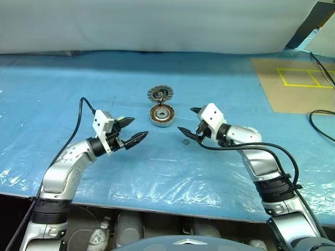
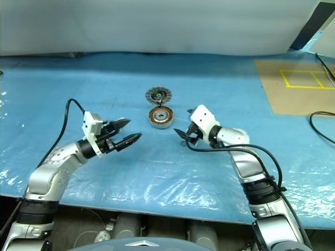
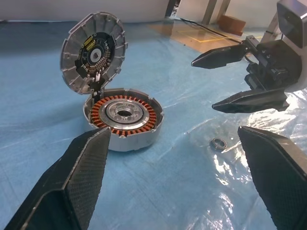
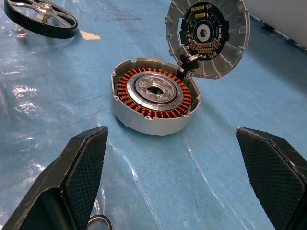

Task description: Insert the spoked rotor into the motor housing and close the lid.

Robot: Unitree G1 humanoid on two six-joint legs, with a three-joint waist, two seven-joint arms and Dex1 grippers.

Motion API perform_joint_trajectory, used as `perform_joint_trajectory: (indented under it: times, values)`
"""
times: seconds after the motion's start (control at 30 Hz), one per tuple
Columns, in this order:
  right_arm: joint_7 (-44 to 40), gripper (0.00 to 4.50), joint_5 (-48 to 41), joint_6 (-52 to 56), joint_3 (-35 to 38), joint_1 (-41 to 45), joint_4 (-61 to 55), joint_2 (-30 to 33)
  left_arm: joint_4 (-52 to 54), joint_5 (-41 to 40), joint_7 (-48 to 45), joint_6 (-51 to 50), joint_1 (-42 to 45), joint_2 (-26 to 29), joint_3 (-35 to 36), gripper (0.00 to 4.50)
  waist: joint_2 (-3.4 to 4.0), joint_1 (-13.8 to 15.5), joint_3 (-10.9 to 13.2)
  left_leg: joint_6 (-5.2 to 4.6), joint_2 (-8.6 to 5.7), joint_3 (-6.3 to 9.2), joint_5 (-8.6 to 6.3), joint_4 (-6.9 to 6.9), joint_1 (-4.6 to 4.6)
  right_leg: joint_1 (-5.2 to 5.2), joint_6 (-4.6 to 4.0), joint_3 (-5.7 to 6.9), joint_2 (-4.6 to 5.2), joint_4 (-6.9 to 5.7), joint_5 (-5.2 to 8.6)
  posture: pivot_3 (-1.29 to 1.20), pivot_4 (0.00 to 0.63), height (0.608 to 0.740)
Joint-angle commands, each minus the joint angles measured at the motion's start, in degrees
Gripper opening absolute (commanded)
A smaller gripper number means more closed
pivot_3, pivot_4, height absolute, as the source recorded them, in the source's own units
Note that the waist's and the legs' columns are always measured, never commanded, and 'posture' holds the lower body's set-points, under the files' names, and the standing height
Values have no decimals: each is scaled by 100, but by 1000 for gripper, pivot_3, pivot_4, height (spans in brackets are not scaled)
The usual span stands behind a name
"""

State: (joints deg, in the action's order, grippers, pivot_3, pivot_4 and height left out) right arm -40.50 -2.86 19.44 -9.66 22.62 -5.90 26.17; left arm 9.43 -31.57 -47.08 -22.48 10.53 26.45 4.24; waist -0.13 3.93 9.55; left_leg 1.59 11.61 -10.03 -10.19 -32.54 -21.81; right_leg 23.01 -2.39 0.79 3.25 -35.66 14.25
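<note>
Both pincers gape, flanking the motor housing (image 1: pixel 162 115).

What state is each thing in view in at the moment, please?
Housing: open, windings bare, no rotor inside.
Lid: raised upright.
Rotor: lying flat on the sheet, apart from the housing.
Small ring: loose on the sheet.
Left gripper: open, empty.
Right gripper: open, empty.

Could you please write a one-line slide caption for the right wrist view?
Open fingers frame the motor housing, its lid raised; spoked rotor lies beyond.
</note>
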Motion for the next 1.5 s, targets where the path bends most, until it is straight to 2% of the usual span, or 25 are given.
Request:
perform_joint_trajectory:
  times: [0.03,0.4,0.5,0.63,0.87,1.1,1.3,1.5]
  values:
    - [77,4496,-36,7,151,174,-94,35,73,-230,55,-157,82,-69,126,4455,0,-1,0,0,0,0,0,0,0,0,0,0,0,0,0,0,150,740]
    - [-533,4496,-512,558,69,542,-196,110,84,-328,-9,-326,145,42,161,4455,0,-4,0,-1,2,0,0,0,0,1,-1,0,-2,-1,0,0,150,740]
    - [-1011,4496,-500,800,-254,766,-124,316,114,-306,3,-308,104,66,152,4455,0,-1,0,-1,1,0,0,-1,0,1,-1,0,-1,-1,0,0,150,740]
    - [-1431,4496,-712,1045,-339,1228,67,310,165,-314,27,-284,19,81,181,4455,0,-4,0,-1,2,0,0,0,-1,2,-1,1,-1,-1,0,0,150,740]
    - [-1856,4496,-669,910,-515,2097,776,226,274,-340,140,-235,-113,9,228,4455,0,-3,0,-2,3,-2,0,-3,-2,3,-3,2,-1,-4,0,0,150,740]
    - [-2096,4496,-420,531,-756,2435,1221,182,355,-324,210,-195,-226,26,289,4455,0,-1,0,-3,4,-4,1,-4,-9,3,-4,8,-1,-4,0,0,150,740]
    - [-1928,4496,451,405,-1629,3271,2549,-558,294,-235,260,-162,-188,-41,235,4455,0,-95,0,-2,14,-3,0,-13,-11,9,-15,16,-5,-15,4,0,150,740]
    - [-1968,4496,1056,619,-2057,4197,4172,-1135,304,-250,309,-246,-205,-99,200,4455,0,-112,0,-2,13,-3,0,-21,-28,11,-20,27,0,-11,2,0,150,740]
